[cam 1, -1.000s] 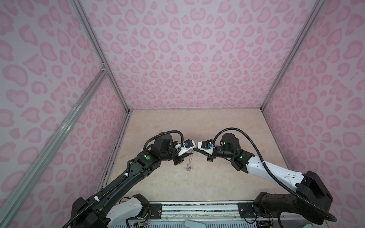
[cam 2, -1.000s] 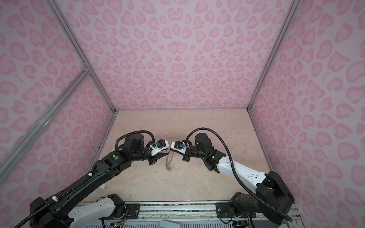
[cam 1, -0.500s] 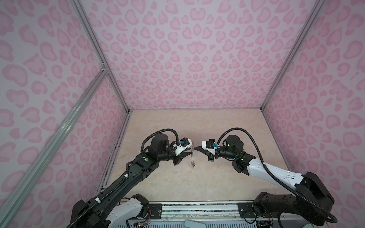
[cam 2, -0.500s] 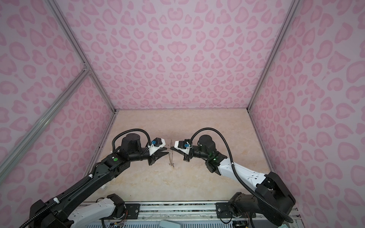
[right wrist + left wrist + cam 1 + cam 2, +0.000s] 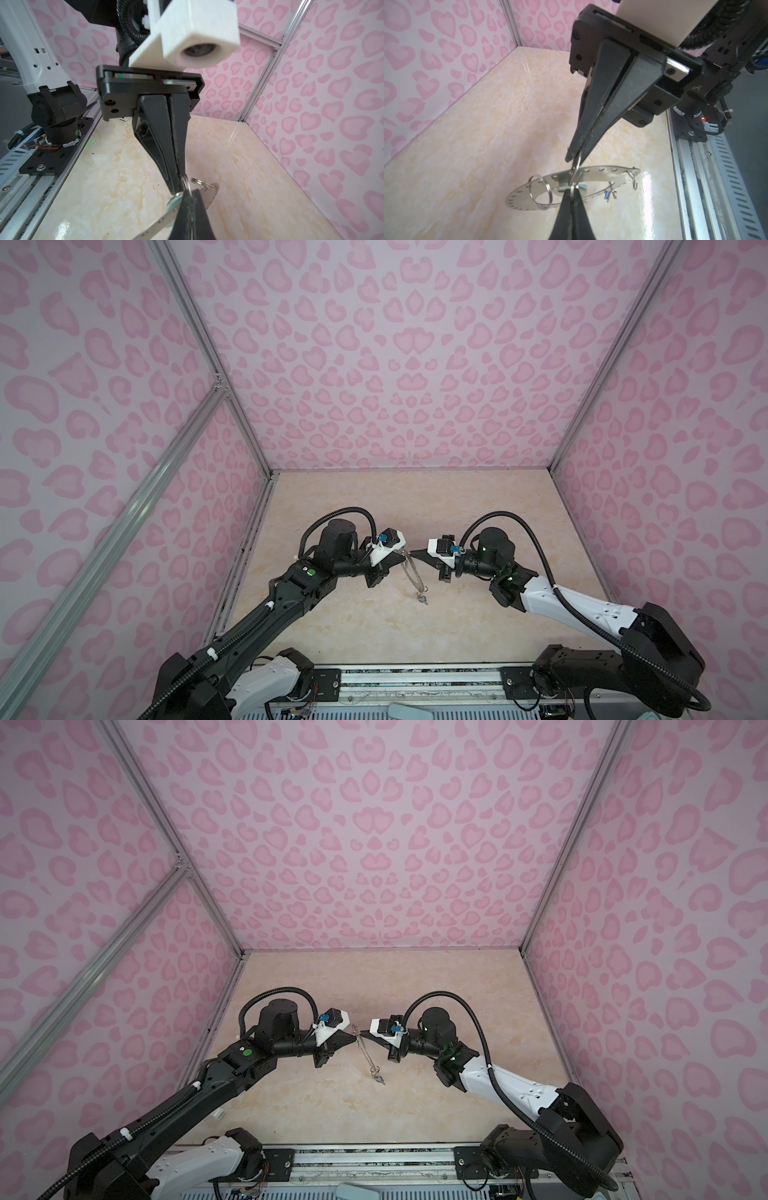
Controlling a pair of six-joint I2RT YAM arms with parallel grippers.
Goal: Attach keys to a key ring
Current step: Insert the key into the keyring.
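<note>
L gripper (image 5: 571,192) & R gripper (image 5: 572,156) tip to tip, both clamped, apparently, on wire loop (image 5: 577,166); key ring (image 5: 600,176) hangs beneath tips.

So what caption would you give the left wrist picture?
Left gripper and right gripper pinch one wire loop on the key ring above the table.

Left gripper (image 5: 403,559), right gripper (image 5: 413,553): seemingly closed.
</note>
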